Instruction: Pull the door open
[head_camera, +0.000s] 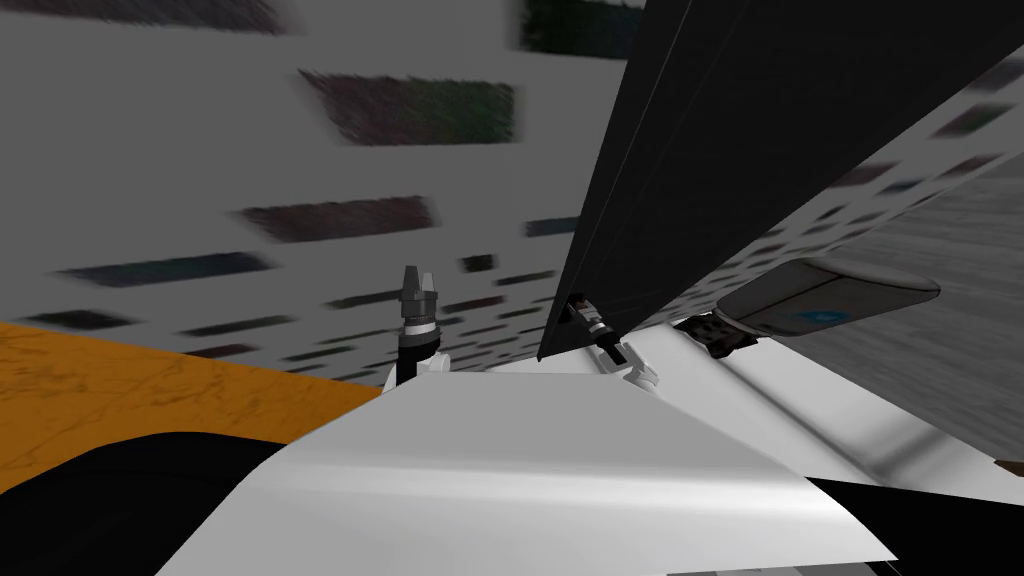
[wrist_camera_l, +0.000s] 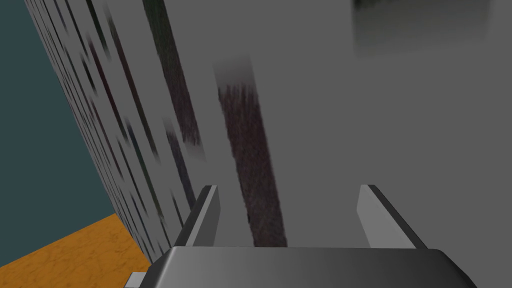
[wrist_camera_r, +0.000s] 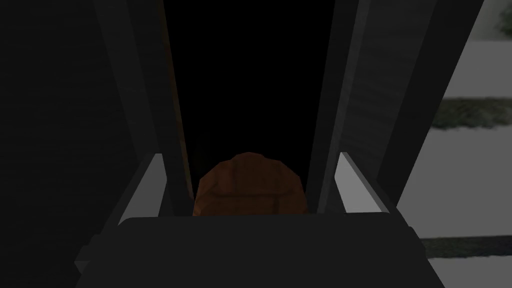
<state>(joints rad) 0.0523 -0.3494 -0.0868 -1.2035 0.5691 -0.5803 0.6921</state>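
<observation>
Brown knob on the dark door sits between the right gripper's spread fingers, not yet gripped, door looks barely ajar, pulling remains; left gripper idle, fingers wide apart.

We face a grey wall dotted with dark, blurry rectangular patches, like scattered bricks. On our left it meets an orange, marbled wall. In the left wrist view the same patched wall runs along to a flat teal surface meeting the orange wall. The light is flat and dull.
</observation>
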